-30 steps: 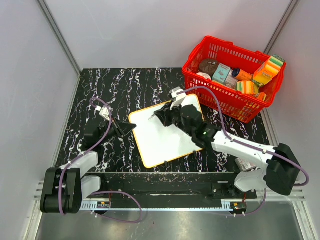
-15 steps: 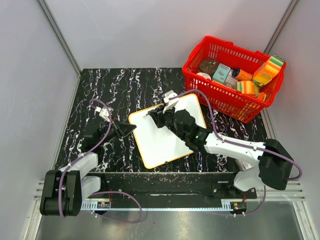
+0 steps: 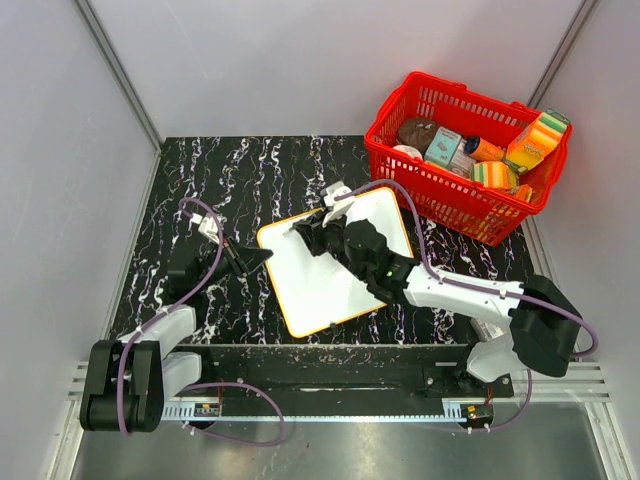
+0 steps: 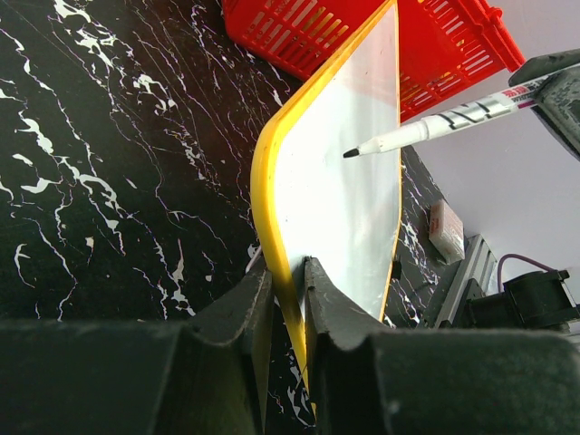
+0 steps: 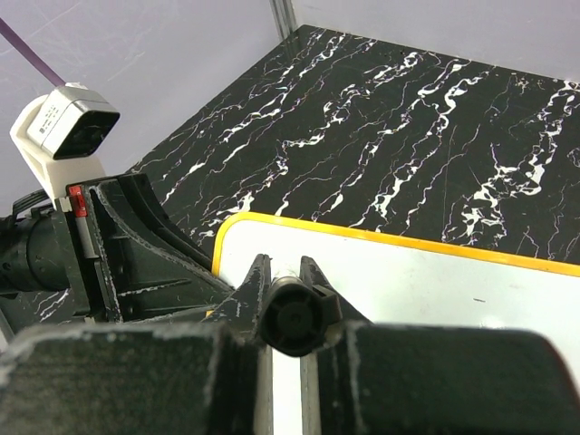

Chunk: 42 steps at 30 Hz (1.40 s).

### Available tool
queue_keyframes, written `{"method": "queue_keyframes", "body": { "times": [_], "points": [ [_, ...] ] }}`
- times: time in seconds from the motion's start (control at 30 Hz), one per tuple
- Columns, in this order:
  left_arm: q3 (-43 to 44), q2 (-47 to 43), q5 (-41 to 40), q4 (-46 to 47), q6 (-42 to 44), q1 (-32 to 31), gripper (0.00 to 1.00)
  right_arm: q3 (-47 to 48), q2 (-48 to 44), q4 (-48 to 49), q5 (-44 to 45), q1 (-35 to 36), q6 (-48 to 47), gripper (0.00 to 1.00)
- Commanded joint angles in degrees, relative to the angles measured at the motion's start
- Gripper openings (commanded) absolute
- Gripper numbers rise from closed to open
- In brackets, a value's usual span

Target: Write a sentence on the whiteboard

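**One-corner pinch, shaky board?**

Got the right gripper point(image 5: 285, 272) squeezed tight on the marker point(image 4: 453, 116), tip right over the whiteboard point(image 4: 349, 199) just below; can't tell if touching. Further out, left gripper point(image 4: 288, 276) pinching the board's yellow rim. Only one thin pinch there, so could twist or slide under pen pressure and wreck the letters. Then the red basket point(image 3: 400, 165) just beyond.

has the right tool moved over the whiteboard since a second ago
Yes. The right tool has shifted left across the whiteboard, farther from the red basket and toward the board's left edge.
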Motion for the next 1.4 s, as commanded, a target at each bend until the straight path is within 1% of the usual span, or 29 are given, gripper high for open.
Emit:
{"method": "queue_keyframes", "body": {
  "times": [0.0,0.2,0.53,1.37],
  "points": [
    [-1.09,0.25,1.54,1.36,4.04,-0.26,0.00,3.63,1.13,3.71,0.75,0.51,0.53,0.00],
    [-1.09,0.34,1.62,1.54,3.95,-0.17,0.00,4.16,2.18,4.67,1.19,0.43,0.88,0.00],
    [-1.26,0.25,1.71,1.98,3.77,-0.26,0.00,4.43,4.11,3.62,2.77,0.51,0.97,0.00],
    [-1.53,0.16,1.62,2.42,3.77,-0.26,0.00,-3.22,1.22,2.74,4.53,0.60,3.78,0.00]
  ]
}}
